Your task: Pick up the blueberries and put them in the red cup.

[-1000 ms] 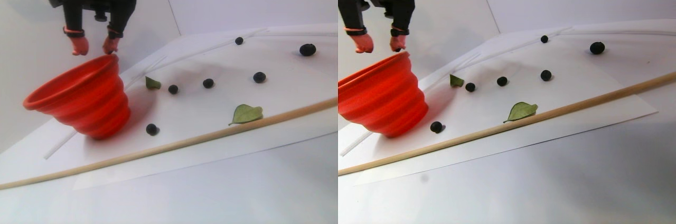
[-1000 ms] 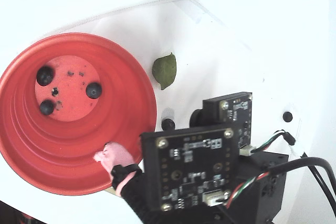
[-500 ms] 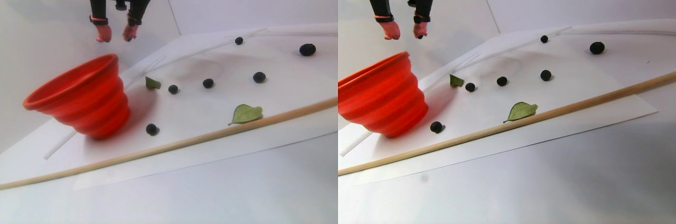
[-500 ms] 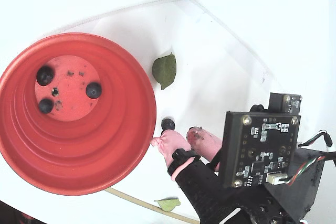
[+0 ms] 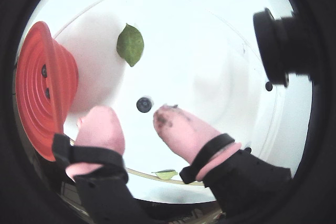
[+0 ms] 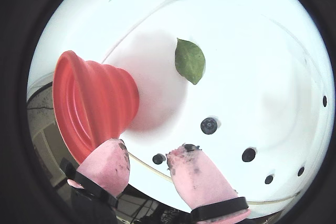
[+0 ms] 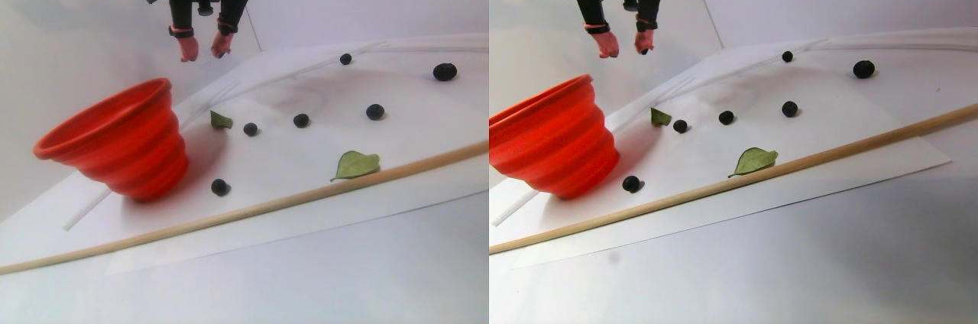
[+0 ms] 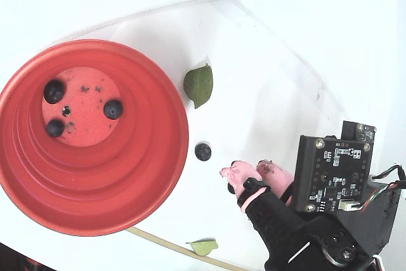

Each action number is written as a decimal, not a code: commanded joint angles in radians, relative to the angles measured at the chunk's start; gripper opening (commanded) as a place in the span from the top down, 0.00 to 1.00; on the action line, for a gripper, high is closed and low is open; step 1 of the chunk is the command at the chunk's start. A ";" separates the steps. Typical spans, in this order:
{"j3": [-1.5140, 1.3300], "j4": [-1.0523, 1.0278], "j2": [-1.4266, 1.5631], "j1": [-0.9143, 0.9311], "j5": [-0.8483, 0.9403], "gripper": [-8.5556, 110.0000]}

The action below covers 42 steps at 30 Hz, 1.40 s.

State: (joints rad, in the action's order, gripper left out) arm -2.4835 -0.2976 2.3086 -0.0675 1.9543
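The red cup (image 8: pixel 149 157) stands on the white sheet with three blueberries (image 8: pixel 113 108) on its speckled bottom. In the stereo pair view the cup (image 7: pixel 122 148) is at the left and several blueberries (image 7: pixel 301 120) lie scattered on the sheet to its right. My gripper (image 7: pixel 204 50) hangs high above the sheet, right of the cup's rim, open and empty. In the fixed view the gripper (image 8: pixel 248 171) is just right of a loose berry (image 8: pixel 203 151). Both wrist views show the pink, stained fingers apart, with that berry (image 5: pixel 144 104) beyond the gripper (image 5: pixel 131 121) and the cup (image 6: pixel 100 103) left of the gripper (image 6: pixel 149 156).
A green leaf (image 8: pixel 198 85) lies close to the cup and a second leaf (image 7: pixel 355 163) rests against a long wooden stick (image 7: pixel 306 194) along the sheet's near edge. A thin white tube (image 7: pixel 412 47) runs along the far edge.
The gripper has risen from the cup's rim and moved right, away from the cup. It stays open and empty. The berries on the sheet have not moved.
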 commanded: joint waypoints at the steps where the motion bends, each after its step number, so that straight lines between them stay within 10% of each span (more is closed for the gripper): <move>1: 0.061 -0.002 0.104 0.014 0.014 0.81; 42: -0.170 0.193 -0.023 0.166 0.282 0.81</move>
State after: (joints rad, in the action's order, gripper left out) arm -2.6538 -0.1427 2.2933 0.0966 2.2212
